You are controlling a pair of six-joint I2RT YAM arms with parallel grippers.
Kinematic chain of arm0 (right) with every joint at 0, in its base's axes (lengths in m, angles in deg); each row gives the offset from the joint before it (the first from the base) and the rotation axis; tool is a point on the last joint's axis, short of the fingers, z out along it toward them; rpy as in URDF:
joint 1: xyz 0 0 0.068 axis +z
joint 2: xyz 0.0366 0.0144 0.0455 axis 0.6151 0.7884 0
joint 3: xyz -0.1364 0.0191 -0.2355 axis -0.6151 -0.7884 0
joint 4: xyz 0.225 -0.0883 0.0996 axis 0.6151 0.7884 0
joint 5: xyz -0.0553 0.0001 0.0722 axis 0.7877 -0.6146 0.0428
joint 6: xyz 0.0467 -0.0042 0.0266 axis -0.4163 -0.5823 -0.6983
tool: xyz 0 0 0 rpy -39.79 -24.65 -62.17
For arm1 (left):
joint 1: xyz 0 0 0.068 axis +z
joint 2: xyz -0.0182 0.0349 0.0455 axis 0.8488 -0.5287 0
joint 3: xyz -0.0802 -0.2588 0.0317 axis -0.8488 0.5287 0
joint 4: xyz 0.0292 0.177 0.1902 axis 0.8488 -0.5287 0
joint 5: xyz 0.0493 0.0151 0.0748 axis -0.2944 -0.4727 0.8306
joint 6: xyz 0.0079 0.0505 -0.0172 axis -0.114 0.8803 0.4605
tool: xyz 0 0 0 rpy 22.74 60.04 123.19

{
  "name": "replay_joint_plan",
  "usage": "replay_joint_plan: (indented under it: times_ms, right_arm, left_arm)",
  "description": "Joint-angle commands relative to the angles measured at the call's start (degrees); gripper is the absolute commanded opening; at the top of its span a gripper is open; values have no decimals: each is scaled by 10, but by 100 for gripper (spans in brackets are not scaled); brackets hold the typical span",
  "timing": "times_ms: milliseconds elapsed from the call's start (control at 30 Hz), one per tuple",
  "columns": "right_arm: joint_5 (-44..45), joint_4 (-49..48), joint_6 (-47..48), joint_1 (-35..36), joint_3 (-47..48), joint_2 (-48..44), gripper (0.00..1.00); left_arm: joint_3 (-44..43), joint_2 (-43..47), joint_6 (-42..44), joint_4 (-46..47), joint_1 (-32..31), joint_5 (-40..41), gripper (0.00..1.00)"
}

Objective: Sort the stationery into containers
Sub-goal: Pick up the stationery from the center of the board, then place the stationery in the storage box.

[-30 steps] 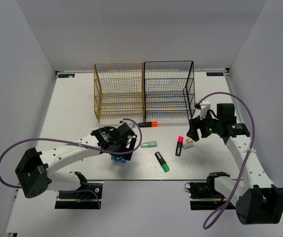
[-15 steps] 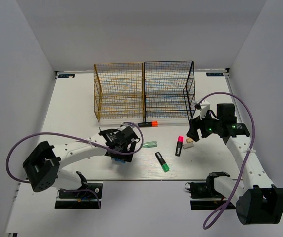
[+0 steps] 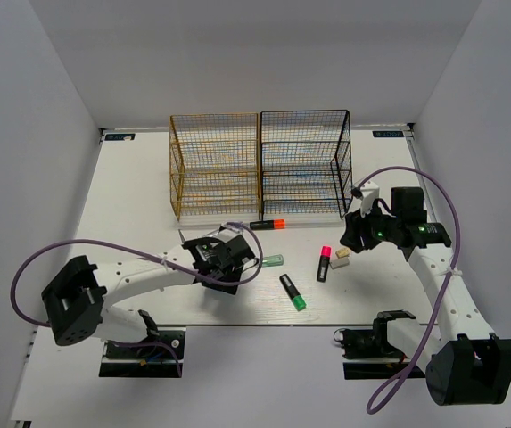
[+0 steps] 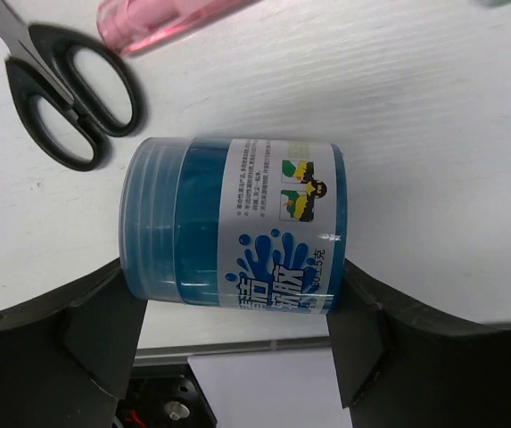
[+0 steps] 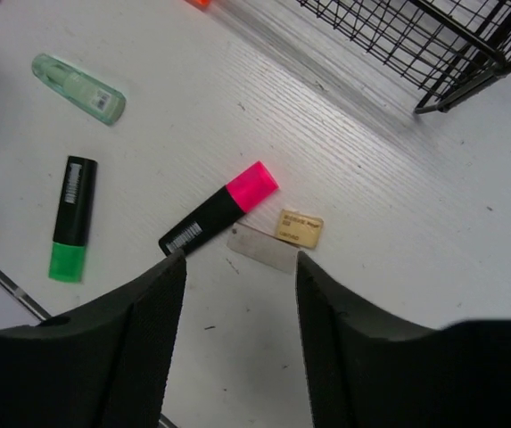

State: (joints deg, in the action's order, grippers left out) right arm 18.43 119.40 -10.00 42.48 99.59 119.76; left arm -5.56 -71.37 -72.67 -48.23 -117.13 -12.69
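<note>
The blue gel jar lies on its side on the table, and my left gripper is shut on it, one finger against each end. Beside it lie black-handled scissors and a pink capsule. My right gripper hovers open and empty just short of the pink-capped highlighter and the beige eraser. A green-capped highlighter, a green capsule and an orange-capped highlighter lie between the arms. The gold rack and black rack stand at the back.
White walls enclose the table on three sides. The black rack's front corner stands just beyond the right gripper. The left arm's purple cable loops over the table's left half.
The left gripper has settled over the blue gel jar and its jaws have narrowed onto it. The right arm has stayed put, its jaws a little narrower.
</note>
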Motion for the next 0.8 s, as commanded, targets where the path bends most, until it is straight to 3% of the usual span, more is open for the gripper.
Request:
replay_joint_plan:
  times_ms: [0,67,100,133,167,200,233,267,300,333,400,433,533,567,633,767]
  right_arm:
    - [-15,9,10,-1,-3,-5,51]
    - [-33,13,12,0,-2,0,10]
    - [-40,20,19,-1,2,2,0]
    - [-45,26,20,1,4,6,0]
    - [-47,28,20,0,5,9,34]
    - [-48,29,20,1,7,9,54]
    - [-48,33,20,1,6,13,67]
    - [-47,34,20,1,11,15,73]
    - [-49,34,20,0,12,15,72]
    - [-54,35,23,0,12,15,60]
    - [-61,41,25,1,12,16,0]
    - [-67,42,24,1,13,15,0]
    - [-66,41,23,-1,12,16,2]
    - [-65,39,23,-1,11,17,10]
    - [-64,41,25,1,10,18,13]
    - [-65,41,25,-1,11,24,13]
  left_arm:
    - [-70,50,14,-10,-15,40,0]
    - [-134,58,29,-17,-13,48,0]
    - [-153,61,52,-26,-10,50,0]
    - [-216,54,62,-32,6,48,0]
    - [-237,50,68,-33,16,42,0]
    - [-260,30,92,-37,41,37,0]
    - [-326,22,98,-37,67,27,0]
    - [-349,12,111,-35,94,21,0]
    - [-398,-26,125,-36,110,12,0]
    - [-422,-40,128,-35,158,4,0]
    - [-514,-85,152,-23,186,-24,0]
    - [-550,-116,164,-6,231,-40,0]
    - [-620,-193,182,18,288,-110,0]
    - [-674,-223,186,20,294,-128,0]
    - [-711,-277,200,23,314,-135,0]
    - [-790,-324,207,36,339,-149,0]
